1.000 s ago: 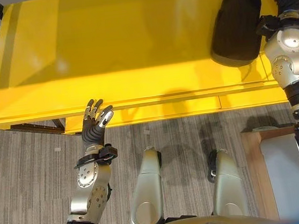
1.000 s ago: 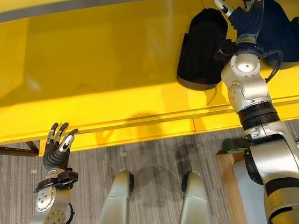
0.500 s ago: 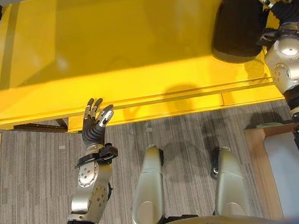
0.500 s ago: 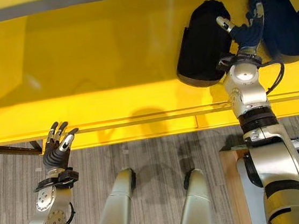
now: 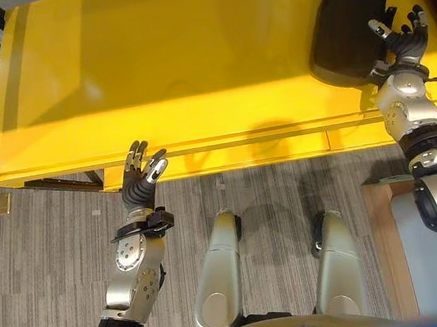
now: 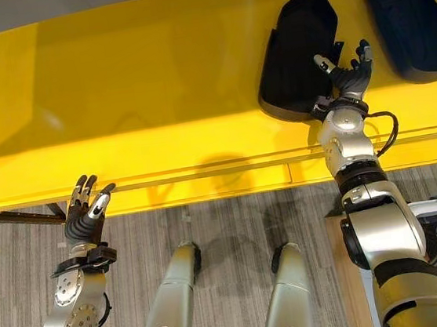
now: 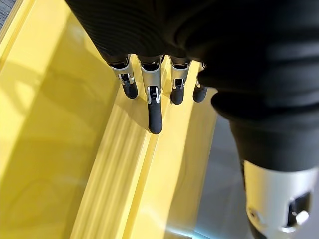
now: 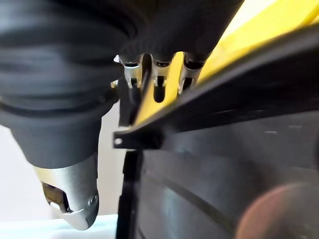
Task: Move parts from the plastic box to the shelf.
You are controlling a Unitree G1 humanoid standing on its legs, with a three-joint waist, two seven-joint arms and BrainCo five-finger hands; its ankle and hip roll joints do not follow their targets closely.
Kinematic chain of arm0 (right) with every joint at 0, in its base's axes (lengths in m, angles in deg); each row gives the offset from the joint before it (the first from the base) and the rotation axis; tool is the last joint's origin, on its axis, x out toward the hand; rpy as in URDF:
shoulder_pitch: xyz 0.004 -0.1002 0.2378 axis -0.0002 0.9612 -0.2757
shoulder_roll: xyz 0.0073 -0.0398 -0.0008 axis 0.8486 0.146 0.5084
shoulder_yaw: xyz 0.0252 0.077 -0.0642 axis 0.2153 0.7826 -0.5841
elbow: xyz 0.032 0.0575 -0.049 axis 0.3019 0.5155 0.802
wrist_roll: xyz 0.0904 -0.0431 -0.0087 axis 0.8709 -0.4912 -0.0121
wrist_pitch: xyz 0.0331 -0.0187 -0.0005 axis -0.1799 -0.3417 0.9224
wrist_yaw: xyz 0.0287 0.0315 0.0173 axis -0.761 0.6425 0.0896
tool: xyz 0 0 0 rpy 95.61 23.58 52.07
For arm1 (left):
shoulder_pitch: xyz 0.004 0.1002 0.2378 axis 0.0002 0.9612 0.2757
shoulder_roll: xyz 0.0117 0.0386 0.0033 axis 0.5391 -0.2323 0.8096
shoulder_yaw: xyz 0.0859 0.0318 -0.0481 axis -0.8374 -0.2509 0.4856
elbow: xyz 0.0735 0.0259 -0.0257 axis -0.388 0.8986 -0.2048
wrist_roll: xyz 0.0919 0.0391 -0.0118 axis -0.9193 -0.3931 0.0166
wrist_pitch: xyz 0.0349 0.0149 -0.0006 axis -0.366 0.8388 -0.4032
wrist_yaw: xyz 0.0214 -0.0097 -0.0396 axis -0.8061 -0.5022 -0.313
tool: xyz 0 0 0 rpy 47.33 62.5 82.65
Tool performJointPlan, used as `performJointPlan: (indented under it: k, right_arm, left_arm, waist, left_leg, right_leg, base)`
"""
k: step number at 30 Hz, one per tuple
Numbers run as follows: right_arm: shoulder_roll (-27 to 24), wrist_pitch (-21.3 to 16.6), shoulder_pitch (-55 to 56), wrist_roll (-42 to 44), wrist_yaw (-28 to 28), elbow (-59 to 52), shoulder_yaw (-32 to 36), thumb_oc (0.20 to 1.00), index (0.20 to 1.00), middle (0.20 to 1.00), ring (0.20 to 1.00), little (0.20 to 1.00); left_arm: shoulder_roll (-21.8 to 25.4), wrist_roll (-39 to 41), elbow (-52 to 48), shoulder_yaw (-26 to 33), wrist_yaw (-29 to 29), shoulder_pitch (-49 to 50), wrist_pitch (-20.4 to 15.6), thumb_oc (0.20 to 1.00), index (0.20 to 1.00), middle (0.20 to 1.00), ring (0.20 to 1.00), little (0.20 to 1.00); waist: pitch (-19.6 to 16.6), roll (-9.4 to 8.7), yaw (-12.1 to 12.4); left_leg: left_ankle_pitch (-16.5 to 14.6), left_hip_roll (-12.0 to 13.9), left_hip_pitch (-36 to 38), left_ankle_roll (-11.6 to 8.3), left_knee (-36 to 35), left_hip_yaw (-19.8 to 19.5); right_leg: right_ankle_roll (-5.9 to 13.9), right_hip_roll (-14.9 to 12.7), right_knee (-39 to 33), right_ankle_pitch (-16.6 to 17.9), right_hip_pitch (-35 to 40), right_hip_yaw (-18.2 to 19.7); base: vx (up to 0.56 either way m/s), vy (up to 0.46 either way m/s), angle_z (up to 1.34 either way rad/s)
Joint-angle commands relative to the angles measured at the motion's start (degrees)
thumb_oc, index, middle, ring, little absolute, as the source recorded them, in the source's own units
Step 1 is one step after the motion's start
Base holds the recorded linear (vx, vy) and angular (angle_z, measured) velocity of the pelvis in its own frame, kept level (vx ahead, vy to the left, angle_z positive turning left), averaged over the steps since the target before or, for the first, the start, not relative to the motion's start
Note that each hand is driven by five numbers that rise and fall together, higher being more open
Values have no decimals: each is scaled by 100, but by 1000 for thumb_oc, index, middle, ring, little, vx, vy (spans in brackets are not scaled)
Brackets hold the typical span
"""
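The right hand [image 6: 349, 79] at the upper right, fingers spread and holding nothing, touches the near corner of the big black plastic part [image 6: 297, 52], standing lengthwise up the yellow shelf [image 6: 132, 94]. The left hand [image 5: 143, 180], fingers open too, waits far off at the shelf's front edge.

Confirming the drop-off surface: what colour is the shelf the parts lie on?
Bright yellow. The shelf shows best in the right eye view.

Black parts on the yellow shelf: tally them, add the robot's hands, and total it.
Black parts on the yellow shelf: 2, one by the right hand, one further right.
Robot hands: 2, left hand at the shelf's front edge, right hand open.
Total: 4
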Motion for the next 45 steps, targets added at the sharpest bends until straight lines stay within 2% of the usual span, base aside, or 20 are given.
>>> performJointPlan:
  k: [1, 8, 16, 24, 28, 31, 32, 34, 45]
  right_arm:
    - [14, -55, -401, 272, -159, 498, -29, 1000, 1000, 1000, 1000, 1000]
    - [-162, 200, -852, 468, -438, 1531, -221, 1000, 1000, 1000, 1000, 1000]
    - [-79, 311, -948, 270, -598, 1728, -453, 1000, 1000, 1000, 1000, 1000]
    - [58, 580, -1037, -885, -803, 1895, -1162, 1000, 1000, 1000, 1000, 1000]
    - [86, 635, -1019, -1174, -828, 1884, -1313, 1000, 1000, 1000, 1000, 1000]
    - [56, 802, -1103, -1983, -930, 1949, -1783, 1000, 1000, 1000, 1000, 1000]
    - [56, 802, -1103, -1983, -930, 1949, -1783, 1000, 1000, 1000, 1000, 1000]
    - [13, 877, -1096, -2656, -917, 1950, -2100, 1000, 1000, 1000, 1000, 1000]
    - [-32, 903, -926, -3149, -1123, 1920, -2241, 1000, 1000, 1000, 1000, 1000]
  left_arm:
    - [263, -48, -171, -66, 68, -135, -317, 1000, 1000, 1000, 1000, 1000]
    - [346, -40, -201, -161, 167, -228, -350, 1000, 1000, 1000, 1000, 1000]
    - [334, 0, -210, -179, 210, -238, -358, 1000, 1000, 1000, 1000, 1000]
    - [319, -81, -218, -175, 239, -283, -378, 1000, 1000, 1000, 1000, 1000]
    - [307, -106, -229, -149, 222, -299, -409, 1000, 1000, 1000, 1000, 1000]
    - [295, -124, -252, -98, 214, -272, -426, 1000, 1000, 1000, 1000, 1000]
    - [295, -124, -253, -98, 214, -272, -426, 1000, 1000, 1000, 1000, 1000]
    - [276, -143, -287, -79, 219, -240, -430, 1000, 1000, 1000, 1000, 1000]
    - [218, -191, -352, 61, 253, -260, -512, 1000, 1000, 1000, 1000, 1000]
  waist:
    - [1, 60, 131]
    - [54, 123, 276]
    - [65, 117, 314]
    - [96, 105, 344]
    - [102, 93, 353]
    - [116, 81, 383]
    - [116, 81, 382]
    - [133, 68, 401]
    - [158, 64, 534]
  left_leg:
    - [-259, -138, -128, 461, -19, -140]
    - [-187, -147, -177, 442, -16, -191]
    - [-153, -140, -177, 434, -36, -200]
    - [-99, -143, -148, 439, -119, -205]
    - [-90, -149, -155, 441, -136, -216]
    - [-69, -158, -162, 447, -149, -222]
    - [-69, -158, -162, 447, -149, -222]
    - [-50, -173, -173, 452, -158, -218]
    - [-35, -227, -219, 475, -157, -275]
  right_leg:
    - [-488, 48, 289, -838, 675, -163]
    - [-495, 39, 349, -870, 651, -216]
    - [-500, 34, 317, -846, 650, -236]
    - [-491, 27, 287, -819, 660, -261]
    - [-484, 27, 263, -791, 667, -274]
    - [-469, 0, 253, -757, 659, -298]
    - [-469, 0, 253, -757, 659, -298]
    - [-459, -7, 229, -737, 669, -314]
    - [-441, -44, 191, -718, 697, -375]
  base:
    - [-17, -28, 6]
    - [-24, -21, 4]
    - [0, 0, 0]
    - [0, 0, 0]
    - [0, 0, 0]
    - [0, 0, 0]
    - [0, 0, 0]
    - [0, 0, 0]
    - [0, 0, 0]
